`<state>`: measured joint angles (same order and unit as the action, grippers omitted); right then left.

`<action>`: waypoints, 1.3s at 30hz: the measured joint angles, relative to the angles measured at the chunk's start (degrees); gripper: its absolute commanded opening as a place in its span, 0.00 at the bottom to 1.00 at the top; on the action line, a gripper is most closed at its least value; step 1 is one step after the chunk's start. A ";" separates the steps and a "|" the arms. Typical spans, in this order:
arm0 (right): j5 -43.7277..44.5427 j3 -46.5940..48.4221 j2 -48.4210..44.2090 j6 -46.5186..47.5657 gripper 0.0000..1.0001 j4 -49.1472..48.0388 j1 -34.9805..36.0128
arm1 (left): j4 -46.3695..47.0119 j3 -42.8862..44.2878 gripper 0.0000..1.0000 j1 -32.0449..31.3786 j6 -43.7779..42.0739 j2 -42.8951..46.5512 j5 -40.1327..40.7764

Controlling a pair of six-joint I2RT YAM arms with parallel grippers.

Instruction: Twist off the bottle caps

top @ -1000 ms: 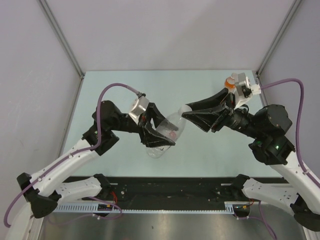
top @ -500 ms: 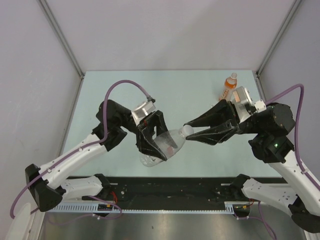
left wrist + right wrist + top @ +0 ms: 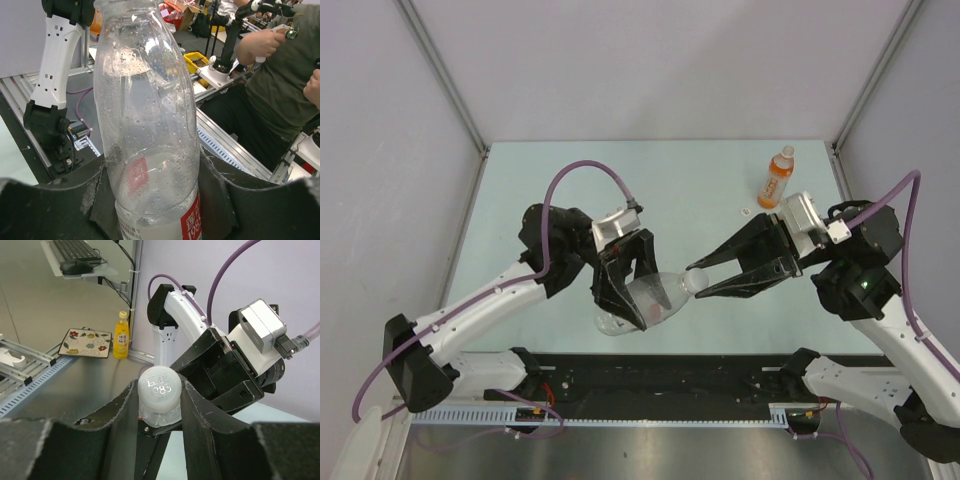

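Right gripper [image 3: 160, 392] is clamped on the whitish-clear cap [image 3: 161, 384], one finger on either side of it. Left gripper [image 3: 150, 200] has the belly of the clear bottle [image 3: 145, 125], jaws closed against its sides. The bottle hangs nearly level above the table [image 3: 540, 180], its long axis running left to right and the cap end pointing at the right arm. At the far right the taller orange bottle [image 3: 775, 180] stands upright, well apart.
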<state>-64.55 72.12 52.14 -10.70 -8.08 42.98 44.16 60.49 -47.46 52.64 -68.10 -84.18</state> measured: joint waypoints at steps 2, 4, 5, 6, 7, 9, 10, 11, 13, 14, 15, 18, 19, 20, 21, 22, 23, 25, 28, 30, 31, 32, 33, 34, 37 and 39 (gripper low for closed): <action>-0.85 0.00 0.15 0.39 0.00 0.04 -0.11 | 0.59 -0.09 0.00 0.00 0.46 -0.17 -0.46; -0.98 0.00 0.20 0.50 0.00 0.13 -0.15 | 0.11 -0.09 0.00 0.00 0.24 -0.17 -0.52; -1.03 0.00 0.20 0.52 0.00 0.26 -0.26 | -0.76 -0.07 0.00 0.00 -0.59 -0.13 -0.50; -1.16 0.00 0.20 0.55 0.01 0.57 -0.37 | -1.99 -0.07 0.00 0.00 -1.79 -0.04 -0.50; -1.27 0.00 0.20 0.59 0.04 0.83 -0.44 | -3.43 -0.04 0.00 0.00 -3.08 0.11 -0.46; -1.29 0.00 0.17 0.70 0.23 1.49 -0.52 | -7.15 0.13 0.00 0.02 -6.32 0.63 -0.22; -1.14 0.00 0.07 0.72 0.27 1.92 -0.52 | -9.16 0.33 0.00 0.02 -8.11 0.94 -0.04; -0.72 0.00 -0.13 0.72 0.41 2.32 -0.52 | -11.61 0.63 0.00 0.00 -9.97 1.27 0.33; 0.52 0.00 -0.66 0.70 0.50 3.23 -0.63 | -16.61 1.42 0.00 0.00 -14.10 1.86 1.42; 1.31 0.00 -0.98 0.61 0.62 3.74 -0.68 | -19.26 1.88 0.00 -0.02 -16.24 2.19 2.62; 2.16 -0.02 -1.20 0.46 0.66 4.50 -0.74 | -21.70 2.38 0.00 -0.04 -18.25 2.47 4.07; 4.57 -0.13 -1.66 0.24 0.75 7.04 -0.74 | -27.69 3.58 0.00 -0.09 -23.43 3.34 9.35; 5.92 -0.15 -1.86 0.26 0.76 7.96 -0.74 | -29.62 3.93 0.00 -0.11 -25.24 3.74 11.65; 7.48 -0.15 -2.01 0.26 0.78 8.81 -0.74 | -31.65 4.15 0.00 -0.11 -26.95 4.17 14.14; 9.31 -0.15 -2.16 0.26 0.79 9.51 -0.74 | -33.27 4.15 0.00 -0.11 -28.33 4.68 16.31; 10.80 -0.15 -2.19 0.24 0.82 10.14 -0.76 | -35.06 4.15 0.00 -0.11 -29.68 5.29 18.82; 13.05 -0.15 -2.21 0.24 0.83 10.88 -0.76 | -36.94 4.13 0.00 -0.11 -31.10 5.92 21.99; 17.16 -0.15 -2.25 0.11 0.88 11.93 -0.76 | -39.26 4.09 0.00 -0.20 -33.46 6.91 27.39; 22.12 -0.15 -2.27 -0.33 0.99 13.64 -0.76 | -40.87 3.56 0.00 -0.26 -35.87 8.57 34.56; 24.35 -0.15 -2.23 -0.66 1.00 14.64 -0.74 | -41.07 2.64 0.00 -0.28 -37.24 10.19 40.17; 25.14 -0.15 -2.19 -0.90 1.00 14.97 -0.74 | -40.89 2.08 0.00 -0.28 -37.77 11.06 42.86; 26.05 -0.15 -2.16 -1.25 1.00 15.58 -0.72 | -40.74 1.42 0.00 -0.24 -38.23 11.98 45.72; 27.06 -0.15 -2.08 -1.51 1.00 16.26 -0.68 | -40.39 0.68 0.00 -0.24 -38.73 12.85 48.41; 28.46 -0.15 -2.03 -1.79 1.00 16.72 -0.68 | -39.89 -0.07 0.00 -0.24 -39.21 13.70 50.82; 33.73 -0.13 -1.70 -3.17 1.00 17.40 -0.55 | -39.21 -1.60 0.00 -0.48 -40.68 15.61 56.94; 37.24 -0.15 -1.57 -4.57 1.00 17.25 -0.57 | -39.23 -1.95 0.00 -1.40 -42.36 16.37 61.59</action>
<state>-27.31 71.96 50.57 -15.27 9.17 42.41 4.93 58.54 -48.86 10.28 -51.72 -22.59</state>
